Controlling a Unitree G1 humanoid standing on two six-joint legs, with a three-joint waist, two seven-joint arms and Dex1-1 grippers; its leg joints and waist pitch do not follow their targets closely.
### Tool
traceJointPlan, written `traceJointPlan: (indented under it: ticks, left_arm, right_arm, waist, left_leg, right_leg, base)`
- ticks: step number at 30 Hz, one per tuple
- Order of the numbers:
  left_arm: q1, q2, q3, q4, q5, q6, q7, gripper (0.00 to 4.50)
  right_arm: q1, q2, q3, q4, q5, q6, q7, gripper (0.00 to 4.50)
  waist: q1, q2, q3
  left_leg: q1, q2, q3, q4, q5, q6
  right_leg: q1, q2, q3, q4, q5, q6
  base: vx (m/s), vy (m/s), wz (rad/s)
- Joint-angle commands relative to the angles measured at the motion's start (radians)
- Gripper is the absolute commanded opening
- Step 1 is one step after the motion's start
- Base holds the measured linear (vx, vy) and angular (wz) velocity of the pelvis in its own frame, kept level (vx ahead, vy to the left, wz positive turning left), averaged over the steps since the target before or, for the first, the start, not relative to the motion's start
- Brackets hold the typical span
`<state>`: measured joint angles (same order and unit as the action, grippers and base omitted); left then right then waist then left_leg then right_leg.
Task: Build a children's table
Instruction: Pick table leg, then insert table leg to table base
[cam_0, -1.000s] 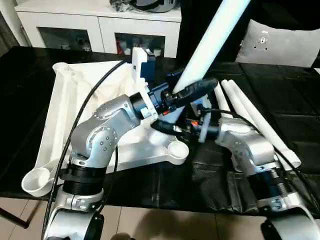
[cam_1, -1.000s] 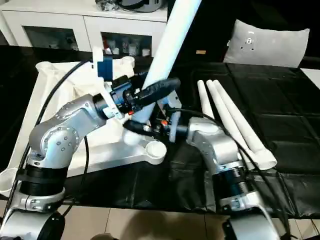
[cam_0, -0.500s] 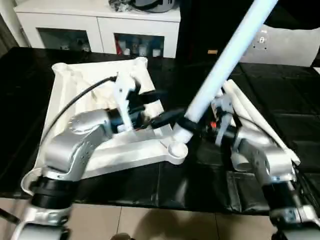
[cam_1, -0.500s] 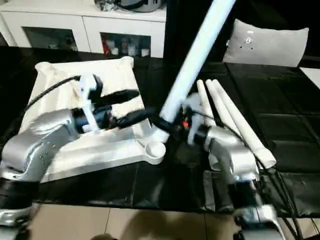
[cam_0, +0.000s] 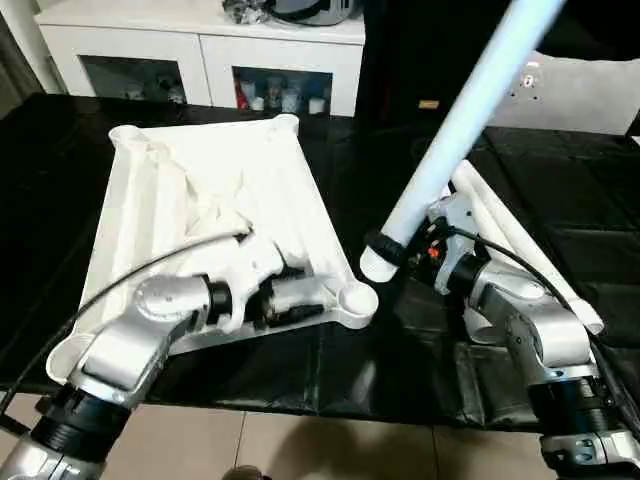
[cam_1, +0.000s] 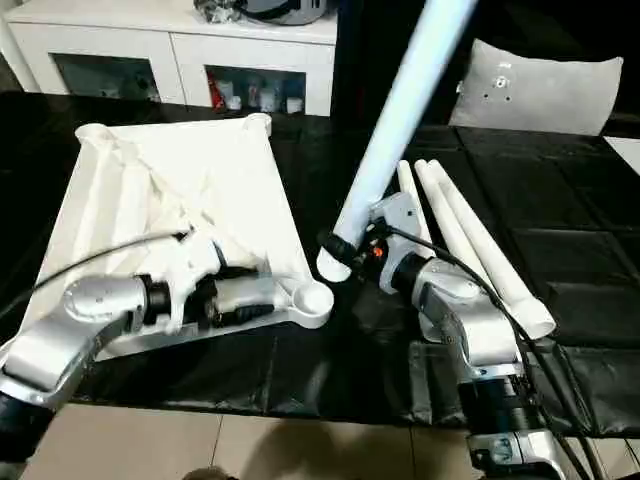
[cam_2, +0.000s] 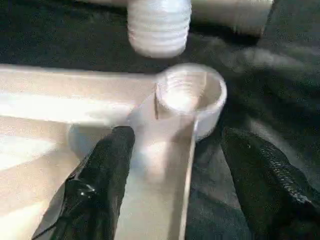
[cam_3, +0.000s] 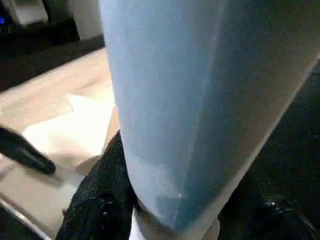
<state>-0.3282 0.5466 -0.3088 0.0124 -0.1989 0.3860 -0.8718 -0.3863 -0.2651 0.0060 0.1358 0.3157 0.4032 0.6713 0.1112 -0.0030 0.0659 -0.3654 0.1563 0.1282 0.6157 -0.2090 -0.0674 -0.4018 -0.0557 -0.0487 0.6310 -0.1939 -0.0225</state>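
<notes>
The children's table top (cam_0: 200, 190) lies upside down on the black cloth, ribs up. My left gripper (cam_2: 178, 134) stands open at its near right corner. One finger (cam_2: 100, 185) hovers on the inner side of the rim and the other outside over the cloth, just short of the round socket (cam_2: 192, 95). My right gripper (cam_0: 385, 247) is shut on a white leg (cam_0: 455, 135) near its threaded end (cam_2: 159, 27). The leg leans up and away to the right. Its threaded end hangs a little above and beyond the socket (cam_0: 356, 298), apart from it.
Three more legs (cam_1: 465, 235) lie side by side on the cloth behind my right arm. A white cabinet (cam_0: 200, 40) stands at the back and a pale cushion (cam_1: 540, 85) at the back right. The table's front edge (cam_0: 300, 405) runs close below both arms.
My left gripper has left the leg, dropped to the top's near right corner and begun narrowing. The right gripper keeps the leg, whose lower end has swung off the top towards the right.
</notes>
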Motion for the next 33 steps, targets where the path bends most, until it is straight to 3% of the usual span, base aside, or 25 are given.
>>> traceJointPlan:
  ticks: [1,3,6,10,12,14,21,22,24,27,29,33]
  left_arm:
    - [0.004,0.002,-0.005,0.007,0.011,0.002,-0.012,2.83]
    - [0.01,-0.007,-0.012,0.038,0.036,-0.03,-0.003,2.49]
    - [0.009,-0.01,-0.018,0.059,0.051,-0.051,0.0,2.44]
    - [-0.003,0.002,-0.04,0.094,0.081,-0.079,-0.007,2.05]
    - [-0.019,0.009,-0.052,0.124,0.101,-0.101,-0.018,2.05]
    - [-0.025,0.006,-0.049,0.135,0.104,-0.108,-0.026,1.68]
    - [-0.048,0.003,-0.054,0.172,0.109,-0.128,-0.063,1.23]
    - [-0.058,0.015,-0.067,0.193,0.118,-0.142,-0.096,1.23]
    - [-0.068,0.014,-0.069,0.217,0.126,-0.152,-0.111,0.9]
    - [-0.073,0.011,-0.07,0.229,0.131,-0.159,-0.115,0.8]
    - [-0.083,0.01,-0.077,0.249,0.144,-0.172,-0.123,0.59]
    - [-0.094,0.011,-0.086,0.266,0.156,-0.185,-0.139,0.37]
  right_arm:
    - [-0.002,0.0,-0.018,-0.032,0.015,0.006,-0.007,1.87]
    - [0.007,0.002,-0.014,-0.042,0.02,0.008,0.002,1.87]
    - [0.013,0.002,-0.006,-0.052,0.023,0.015,0.007,1.87]
    - [0.013,-0.007,0.005,-0.056,0.019,0.017,0.014,1.87]
    - [0.01,-0.021,0.016,-0.055,0.018,0.02,0.034,1.87]
    - [0.011,-0.031,0.023,-0.058,0.02,0.029,0.051,1.87]
    - [0.009,-0.057,0.047,-0.081,0.028,0.058,0.1,1.87]
    - [0.005,-0.078,0.076,-0.085,0.02,0.066,0.138,1.87]
    - [-0.001,-0.09,0.096,-0.082,0.012,0.069,0.158,1.87]
    - [-0.005,-0.093,0.103,-0.078,0.008,0.072,0.162,1.87]
    - [-0.033,-0.095,0.128,-0.061,-0.006,0.086,0.174,1.87]
    - [-0.069,-0.093,0.151,-0.022,-0.027,0.082,0.188,1.87]
  waist:
    - [-0.002,0.013,-0.069]
    - [-0.001,0.017,-0.069]
    - [0.0,0.018,-0.069]
    - [0.0,0.02,-0.07]
    - [0.001,0.019,-0.069]
    - [0.002,0.018,-0.069]
    - [0.003,0.016,-0.069]
    - [0.004,0.022,-0.07]
    - [0.002,0.02,-0.068]
    - [0.002,0.019,-0.069]
    - [0.001,0.026,-0.068]
    - [0.001,0.029,-0.068]
  left_leg:
    - [0.004,0.057,-0.006,-0.085,-0.154,-0.01]
    - [0.004,0.057,-0.005,-0.084,-0.153,-0.01]
    - [0.004,0.057,-0.006,-0.086,-0.168,-0.01]
    - [0.004,0.058,-0.006,-0.086,-0.16,-0.011]
    - [0.004,0.058,-0.007,-0.087,-0.169,-0.011]
    - [0.005,0.057,-0.006,-0.086,-0.165,-0.009]
    - [0.004,0.059,-0.006,-0.087,-0.168,-0.006]
    - [0.004,0.059,-0.007,-0.086,-0.168,-0.004]
    - [0.005,0.058,-0.006,-0.087,-0.179,-0.004]
    - [0.003,0.06,-0.007,-0.086,-0.174,-0.006]
    - [0.004,0.059,-0.007,-0.087,-0.192,-0.01]
    - [0.007,0.06,-0.008,-0.088,-0.216,-0.015]
  right_leg:
    - [0.059,-0.083,0.05,-0.07,-0.141,-0.196]
    - [0.057,-0.083,0.05,-0.073,-0.146,-0.2]
    - [0.058,-0.084,0.051,-0.075,-0.176,-0.191]
    - [0.056,-0.083,0.051,-0.072,-0.149,-0.194]
    - [0.057,-0.084,0.051,-0.076,-0.166,-0.19]
    - [0.057,-0.085,0.051,-0.075,-0.168,-0.189]
    - [0.057,-0.087,0.052,-0.076,-0.187,-0.191]
    - [0.056,-0.087,0.052,-0.076,-0.188,-0.191]
    - [0.056,-0.086,0.052,-0.079,-0.193,-0.19]
    - [0.057,-0.09,0.052,-0.078,-0.204,-0.19]
    - [0.055,-0.088,0.051,-0.081,-0.231,-0.19]
    - [0.052,-0.09,0.053,-0.085,-0.271,-0.18]
  base:
    - [0.0,0.0,0.0]
    - [0.0,0.0,0.0]
    - [0.0,0.0,0.0]
    - [0.0,0.0,0.0]
    - [0.0,0.0,0.0]
    - [0.0,0.0,0.0]
    - [0.0,0.0,0.0]
    - [0.0,0.0,0.0]
    - [0.0,0.0,0.0]
    - [0.0,0.0,0.0]
    - [0.0,0.0,0.0]
    - [0.0,0.0,0.0]
